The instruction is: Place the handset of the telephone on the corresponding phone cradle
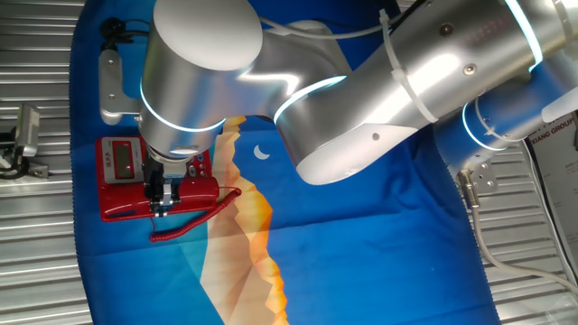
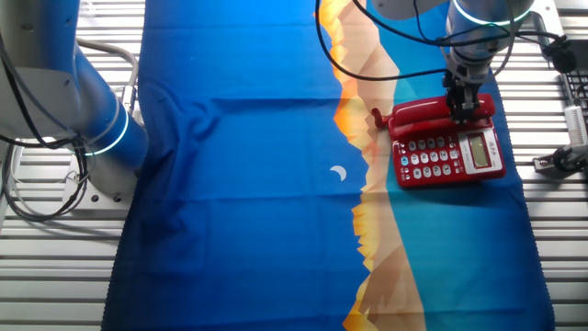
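1. The gripper (image 2: 458, 108) points straight down, its jaws closed narrowly across the middle of the handset (image 2: 439, 116).
2. Directly beneath them, the handset lies along the phone cradle (image 1: 122, 209) of the telephone (image 2: 448, 152).
3. Beside the jaws sits the keypad and screen (image 1: 124, 160).
4. A blue cloth (image 2: 248, 211) spreads underneath.

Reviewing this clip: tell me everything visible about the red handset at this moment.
The handset is a long glossy red plastic bar with rounded ends. It lies flat along the telephone's plain edge, apparently on the phone cradle, beside the keypad. The gripper stands directly over its middle, fingers either side. Its red coiled cord trails onto the blue cloth.
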Action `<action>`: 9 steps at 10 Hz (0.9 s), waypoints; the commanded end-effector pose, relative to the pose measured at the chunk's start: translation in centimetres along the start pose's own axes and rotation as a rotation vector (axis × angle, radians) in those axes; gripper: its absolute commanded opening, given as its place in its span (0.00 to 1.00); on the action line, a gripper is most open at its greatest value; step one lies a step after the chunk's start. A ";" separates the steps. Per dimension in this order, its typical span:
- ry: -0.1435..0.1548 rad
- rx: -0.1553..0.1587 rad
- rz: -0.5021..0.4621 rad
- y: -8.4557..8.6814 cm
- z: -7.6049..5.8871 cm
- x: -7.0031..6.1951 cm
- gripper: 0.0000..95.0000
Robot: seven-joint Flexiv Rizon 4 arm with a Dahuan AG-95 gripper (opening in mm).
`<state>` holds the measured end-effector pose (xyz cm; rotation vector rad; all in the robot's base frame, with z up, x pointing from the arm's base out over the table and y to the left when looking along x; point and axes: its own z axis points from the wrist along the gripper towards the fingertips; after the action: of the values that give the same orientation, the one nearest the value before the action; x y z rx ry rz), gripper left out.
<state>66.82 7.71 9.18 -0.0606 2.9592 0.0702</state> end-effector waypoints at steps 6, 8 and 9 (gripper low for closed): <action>0.001 0.003 -0.026 -0.3 0.2 0.0 0.00; 0.000 0.006 -0.030 -0.5 0.2 0.0 0.00; 0.000 0.006 -0.030 -0.6 0.2 0.0 0.00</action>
<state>66.90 7.05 8.91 -0.1029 2.9570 0.0566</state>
